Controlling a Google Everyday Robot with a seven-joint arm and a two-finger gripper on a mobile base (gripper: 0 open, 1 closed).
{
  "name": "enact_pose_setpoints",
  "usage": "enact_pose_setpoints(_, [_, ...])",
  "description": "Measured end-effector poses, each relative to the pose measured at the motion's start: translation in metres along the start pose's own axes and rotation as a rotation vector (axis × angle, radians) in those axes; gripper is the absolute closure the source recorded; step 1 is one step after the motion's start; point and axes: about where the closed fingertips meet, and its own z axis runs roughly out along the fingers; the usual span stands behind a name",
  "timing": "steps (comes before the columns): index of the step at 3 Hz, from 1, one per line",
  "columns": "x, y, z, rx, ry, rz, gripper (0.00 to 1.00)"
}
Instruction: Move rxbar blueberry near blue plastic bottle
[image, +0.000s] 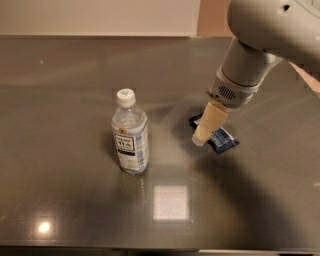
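The arm is basically all light grey plastic w/ a smooth matte shell. Big rounded housing up top w/ a small dark dot on it (screw or hole, can't tell tbh). It narrows into a fat grey cylinder, then a wrist collar w/ a paler ring at the btm and a little dark slotted vent on the side. The gripper hangs off the lower end of that, right of centre in the view. It's cream/tan, tapered, w/ a blunt rounded tip, and looks softer than the hard grey shell imo.
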Motion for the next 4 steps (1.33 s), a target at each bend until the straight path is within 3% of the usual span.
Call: enact_pose_setpoints(4, [-0.001, -0.006, 0.027, -0.046, 0.061, 0.075, 0.0])
